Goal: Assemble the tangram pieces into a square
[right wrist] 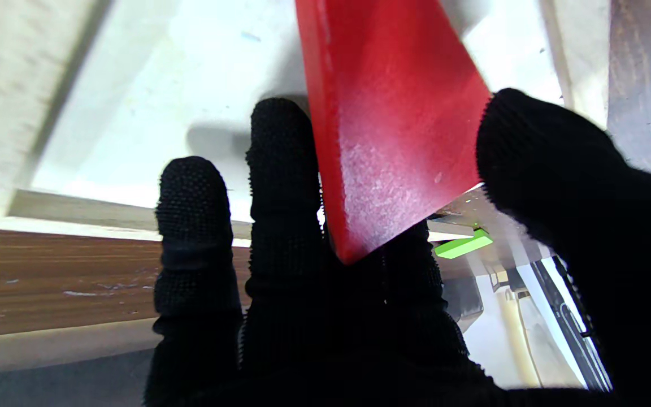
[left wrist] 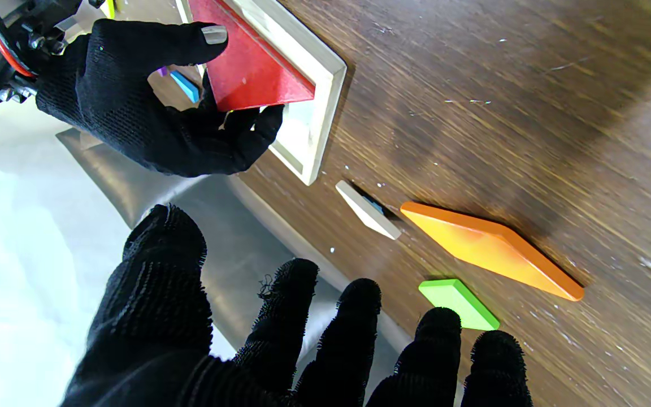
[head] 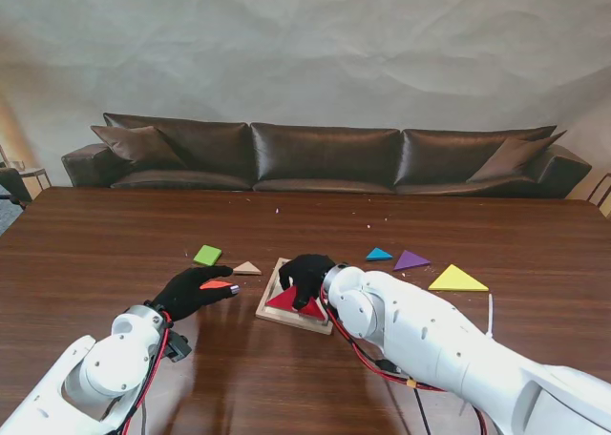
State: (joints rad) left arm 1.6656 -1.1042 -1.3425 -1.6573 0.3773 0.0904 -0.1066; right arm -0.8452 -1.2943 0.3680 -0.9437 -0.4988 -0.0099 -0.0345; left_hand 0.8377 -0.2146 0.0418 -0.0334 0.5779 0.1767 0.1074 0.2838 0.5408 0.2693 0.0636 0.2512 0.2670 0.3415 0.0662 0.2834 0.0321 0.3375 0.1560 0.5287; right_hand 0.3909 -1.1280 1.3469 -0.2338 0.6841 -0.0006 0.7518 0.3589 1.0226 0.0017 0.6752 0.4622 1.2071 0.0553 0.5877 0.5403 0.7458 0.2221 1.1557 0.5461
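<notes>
My right hand (head: 307,275) grips the red triangle (right wrist: 399,141) over the wooden tray (head: 286,318), which I must seat flat next, while my left hand (head: 188,291) hovers open-fingered over the orange piece (left wrist: 492,249).

Stand view looks down; wrist views closely share the wooden tray (head: 270,310).

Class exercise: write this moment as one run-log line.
right hand: shut on red triangle, over tray | left hand: open, over orange piece | stage: placing
</notes>
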